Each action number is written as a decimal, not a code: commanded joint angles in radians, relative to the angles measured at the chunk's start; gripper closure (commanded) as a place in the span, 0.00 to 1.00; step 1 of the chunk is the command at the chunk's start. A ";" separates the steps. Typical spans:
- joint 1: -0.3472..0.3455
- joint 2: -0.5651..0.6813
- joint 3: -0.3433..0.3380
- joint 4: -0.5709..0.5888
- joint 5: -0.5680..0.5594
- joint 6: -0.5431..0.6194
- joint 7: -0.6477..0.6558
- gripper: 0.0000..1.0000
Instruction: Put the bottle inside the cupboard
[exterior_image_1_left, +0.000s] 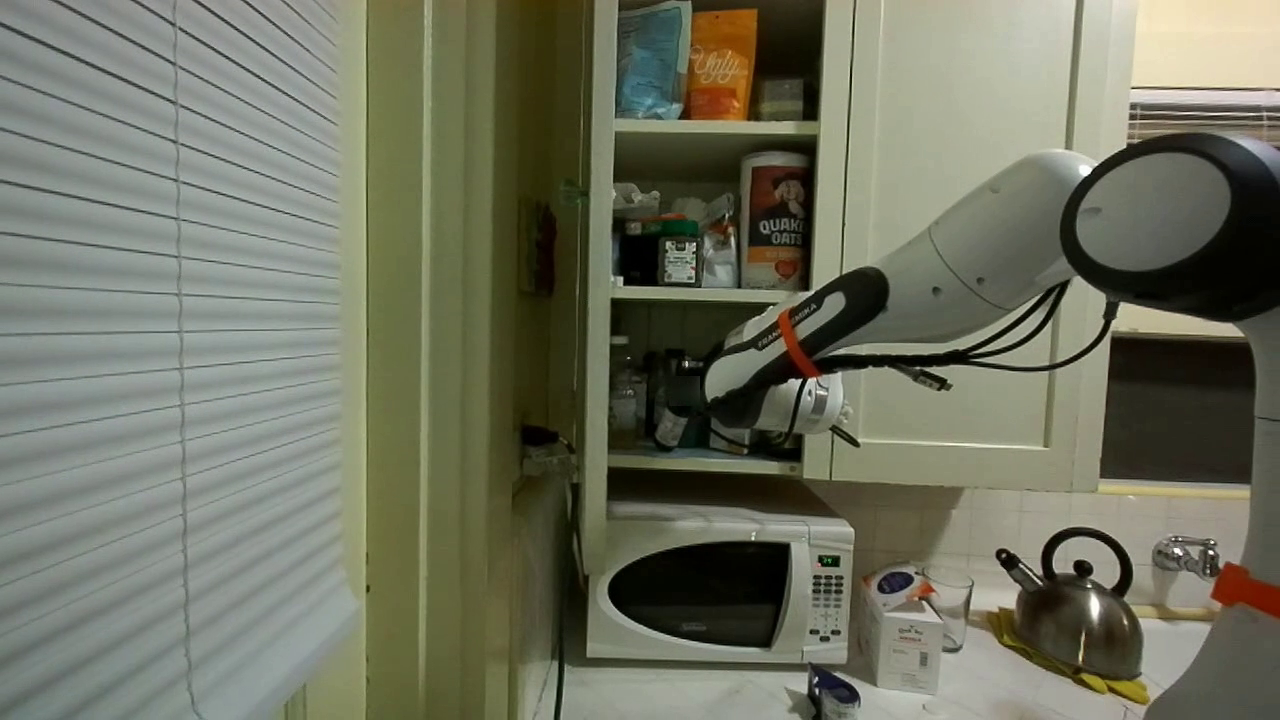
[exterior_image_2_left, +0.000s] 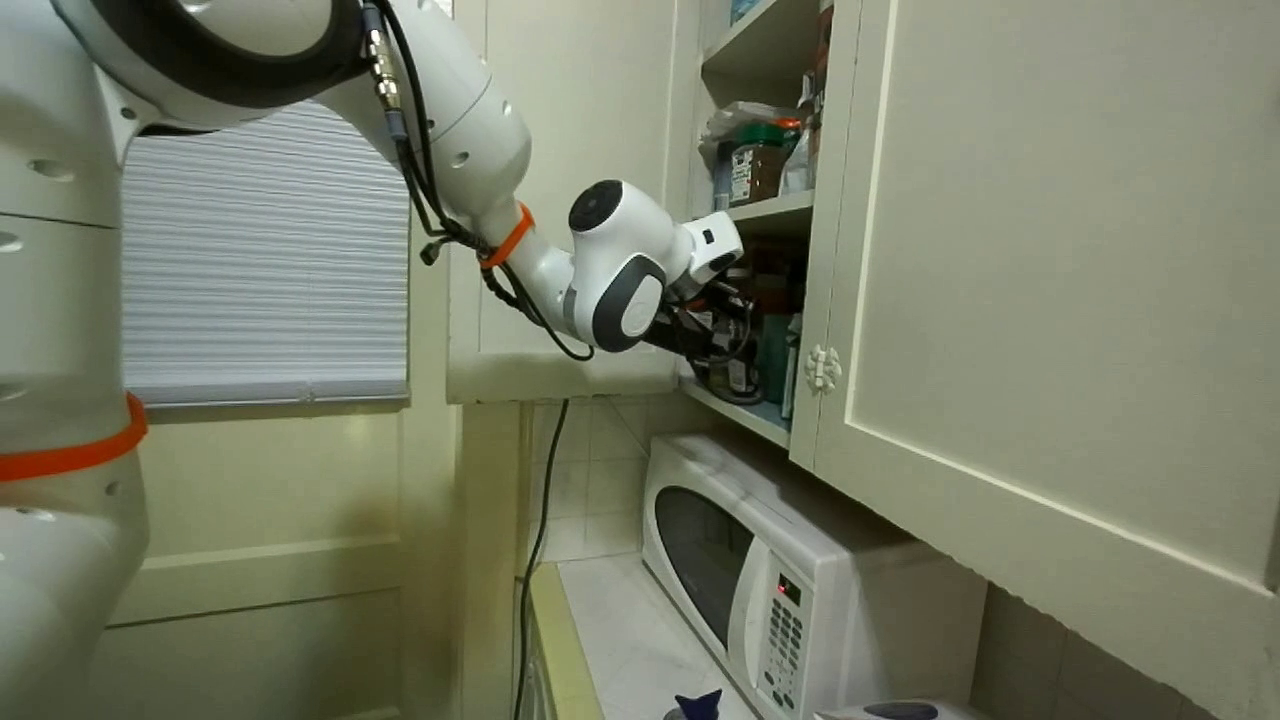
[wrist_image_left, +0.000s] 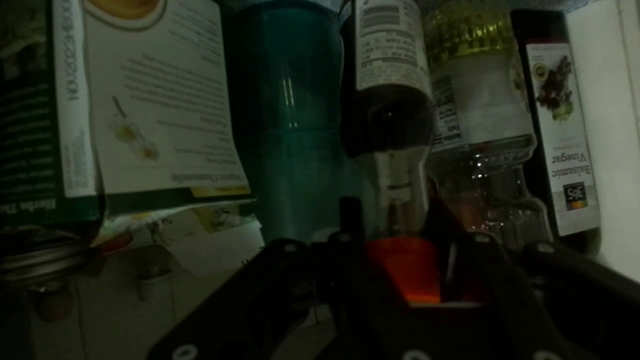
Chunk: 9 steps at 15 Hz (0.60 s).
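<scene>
In the cupboard, at lowest visible shelf, arm slopes down.
Gripper, closed only to cap's width, holds dark bottle by red cap; wrist view shows it betw. teal container & clear bottle w/ yellowish liq.

The dark bottle tilts inside the open cupboard.
</scene>
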 joint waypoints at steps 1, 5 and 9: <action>0.010 -0.013 -0.006 0.019 0.048 -0.041 -0.054 0.88; 0.108 0.000 -0.124 0.063 -0.035 -0.124 -0.029 0.88; 0.191 0.026 -0.198 0.150 -0.079 -0.254 -0.029 0.88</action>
